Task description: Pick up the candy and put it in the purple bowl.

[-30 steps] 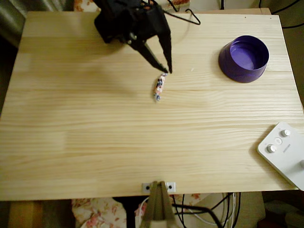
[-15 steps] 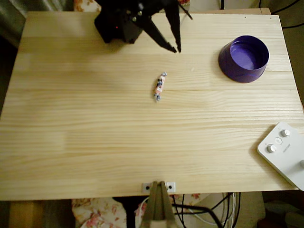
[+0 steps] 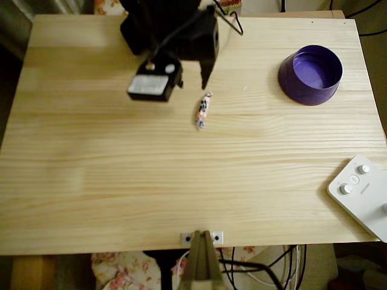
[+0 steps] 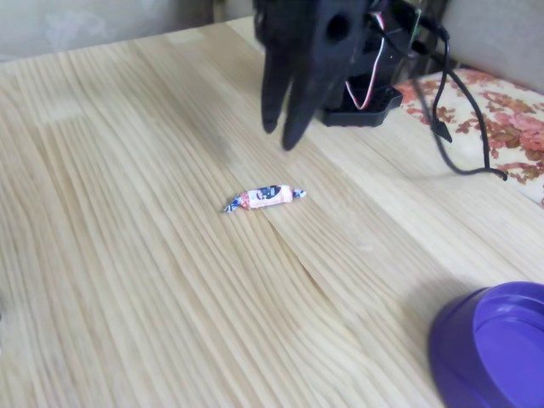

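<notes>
Above, the gripper (image 4: 285, 136) hangs just behind the candy (image 4: 264, 198), fingers slightly parted, holding nothing.
Wrapper marks are unreadable; the purple bowl (image 3: 311, 75) sits far right.

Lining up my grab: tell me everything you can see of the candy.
The candy is a small slender sweet in a white-pink wrapper with dark bluish marks and twisted ends. It lies flat on the bare wooden table, near the middle, with nothing touching it. The black pincer hangs above the table just beyond it; the purple bowl sits well apart.
</notes>
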Robot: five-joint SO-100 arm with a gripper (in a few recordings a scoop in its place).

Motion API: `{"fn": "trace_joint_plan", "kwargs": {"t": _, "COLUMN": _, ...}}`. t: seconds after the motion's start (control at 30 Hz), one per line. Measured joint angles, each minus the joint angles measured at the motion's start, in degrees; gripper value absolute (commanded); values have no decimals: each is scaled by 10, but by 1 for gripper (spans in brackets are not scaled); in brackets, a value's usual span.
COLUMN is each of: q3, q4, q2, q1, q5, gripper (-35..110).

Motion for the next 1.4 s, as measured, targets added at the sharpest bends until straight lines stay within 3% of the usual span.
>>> {"fn": "trace_joint_plan", "kwargs": {"t": 0.47, "q3": -54, "q4": -81, "q2": -190, "q1": 54, "q5": -64, "gripper": 20}}
{"fn": "trace_joint_plan", "kwargs": {"t": 1.27, "q3": -103, "q4": -147, "q2": -336, "q1": -9, "q5": -19, "gripper": 20}}
{"fn": "trace_joint_plan", "kwargs": {"t": 1.4, "q3": -103, "q4": -157, "q2": -344, "q1": -18, "q5": -13, "gripper": 8}}
